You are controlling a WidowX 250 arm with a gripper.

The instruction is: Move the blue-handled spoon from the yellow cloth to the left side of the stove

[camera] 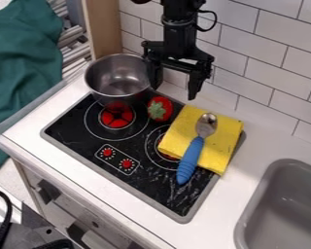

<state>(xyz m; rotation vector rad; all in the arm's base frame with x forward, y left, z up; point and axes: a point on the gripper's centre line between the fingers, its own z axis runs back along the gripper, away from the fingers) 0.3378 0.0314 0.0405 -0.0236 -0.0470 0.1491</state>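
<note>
The gripper (174, 92) is positioned at the upper centre of the frame, pointing downward in front of the white tiled wall (262, 51). The jaws stand wide apart, with nothing held between them. The left-hand jaw in the frame overlaps the right rim of the metal pot (116, 78) (contact between the two cannot be confirmed from this angle).

The pot is upright and open at the top, located at the upper left corner of the black cooktop (74, 121). The red toy strawberry (161, 107) rests on the cooktop below the jaws, just to the right of the pot, its green leafy end toward the bottom of the frame. To the right of the strawberry lies the folded yellow cloth (228, 133), partly covering the right-hand burner. The spoon (192, 158) lies across the cloth: metal bowl toward the top, blue ribbed handle extending past the cloth's lower edge.

The cooktop is set in the white surface (122, 192). Two red knob markings occupy its lower left portion. The grey sink (285, 209) is at lower right; teal fabric (22, 63) hangs at upper left.
</note>
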